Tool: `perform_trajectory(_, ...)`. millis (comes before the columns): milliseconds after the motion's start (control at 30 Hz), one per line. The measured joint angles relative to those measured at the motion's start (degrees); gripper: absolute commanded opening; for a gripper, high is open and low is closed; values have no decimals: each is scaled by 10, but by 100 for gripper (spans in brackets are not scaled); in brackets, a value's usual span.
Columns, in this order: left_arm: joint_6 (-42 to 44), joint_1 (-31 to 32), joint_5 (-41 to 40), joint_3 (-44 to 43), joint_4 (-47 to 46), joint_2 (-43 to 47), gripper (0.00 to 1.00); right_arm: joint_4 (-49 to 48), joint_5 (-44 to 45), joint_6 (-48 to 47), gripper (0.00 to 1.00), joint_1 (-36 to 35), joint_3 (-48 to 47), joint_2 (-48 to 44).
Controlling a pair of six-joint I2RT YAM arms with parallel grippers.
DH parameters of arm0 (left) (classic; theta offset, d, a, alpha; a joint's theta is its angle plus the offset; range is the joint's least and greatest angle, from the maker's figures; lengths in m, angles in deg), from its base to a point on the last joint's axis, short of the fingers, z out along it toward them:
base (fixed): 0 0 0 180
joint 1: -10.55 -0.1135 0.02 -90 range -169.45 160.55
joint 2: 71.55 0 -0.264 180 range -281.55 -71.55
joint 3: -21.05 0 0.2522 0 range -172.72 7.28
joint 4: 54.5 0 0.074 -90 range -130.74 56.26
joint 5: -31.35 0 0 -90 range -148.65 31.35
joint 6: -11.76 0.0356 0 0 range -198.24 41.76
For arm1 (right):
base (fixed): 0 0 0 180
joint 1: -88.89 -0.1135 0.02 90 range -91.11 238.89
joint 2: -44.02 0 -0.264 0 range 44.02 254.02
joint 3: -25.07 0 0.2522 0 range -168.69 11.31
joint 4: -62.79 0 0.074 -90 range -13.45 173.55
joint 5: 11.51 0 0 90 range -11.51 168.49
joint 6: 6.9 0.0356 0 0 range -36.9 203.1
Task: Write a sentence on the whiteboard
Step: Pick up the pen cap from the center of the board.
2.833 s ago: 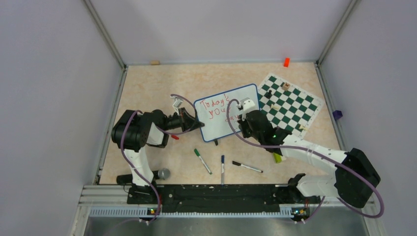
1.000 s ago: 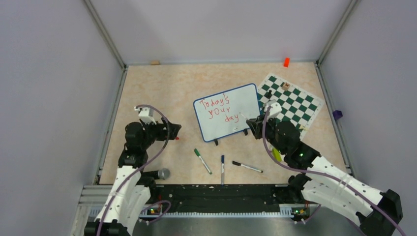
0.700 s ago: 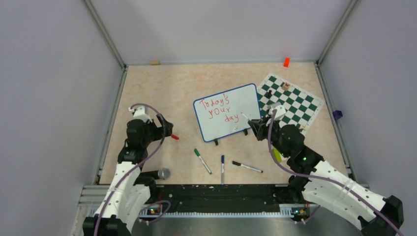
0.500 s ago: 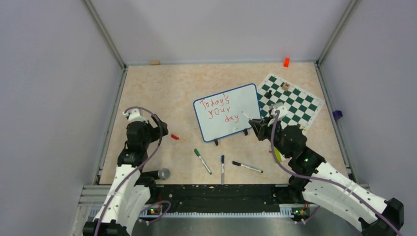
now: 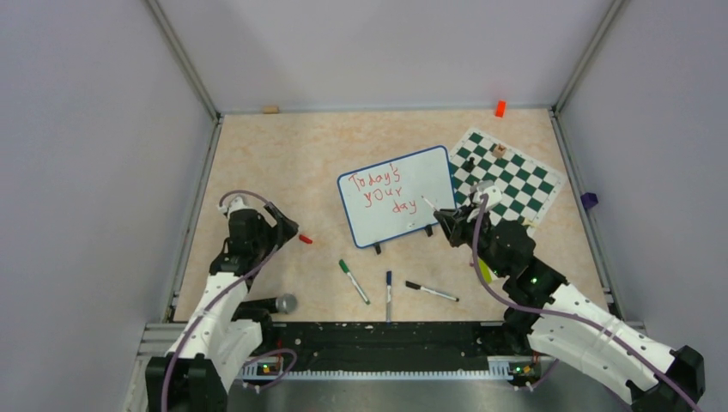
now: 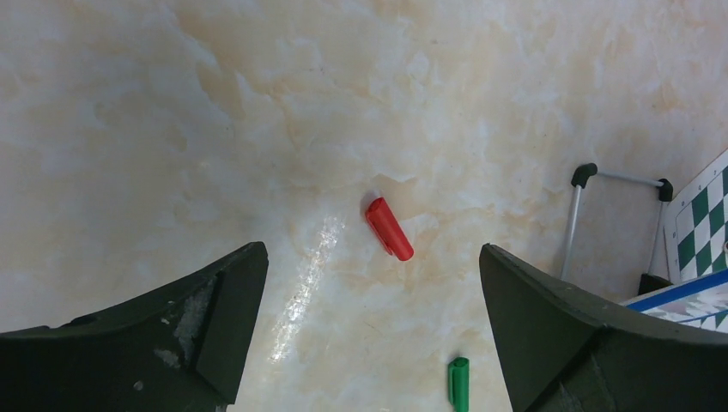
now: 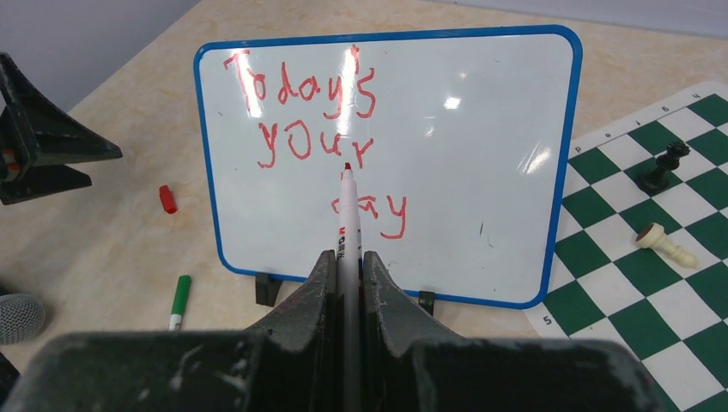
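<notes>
Top view: the whiteboard point(image 5: 397, 196) stands on the counter point(image 5: 283, 154), the sentence point(image 5: 381, 190) written on it. Left wrist: left fingers point(image 6: 215, 300) gape empty over a red cap point(image 6: 389, 228) left of the whiteboard. Right wrist: right fingers point(image 7: 319, 296) clamp a marker point(image 7: 348, 206) facing the whiteboard; lurching forward could smear letters.

whiteboard point(image 5: 397, 196): middle of the table point(image 5: 283, 146), standing on its feet
sentence point(image 5: 382, 190): on the whiteboard, left part
chess mat point(image 5: 506, 176): just right of the whiteboard
chess pieces point(image 7: 663, 166): on the chess mat
cap point(image 5: 305, 239): on the table, left of the whiteboard, apart
pens point(image 5: 388, 294): three on the table, nearer than the whiteboard
microphone point(image 5: 286, 303): near left
</notes>
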Motion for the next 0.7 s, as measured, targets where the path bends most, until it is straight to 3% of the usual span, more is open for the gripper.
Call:
perform_trajectory(100, -37, 0, 20, 0, 1, -39, 98, 0, 0, 0, 0, 0, 0, 0)
perform_trajectory(333, -94, 0, 62, -9, -2, -129, 72, -4, -2, 4, 0, 0, 7, 2)
perform_trajectory(700, -134, 1, 84, -107, 34, -283, 62, -4, -2, 9, 0, 1, 8, 6)
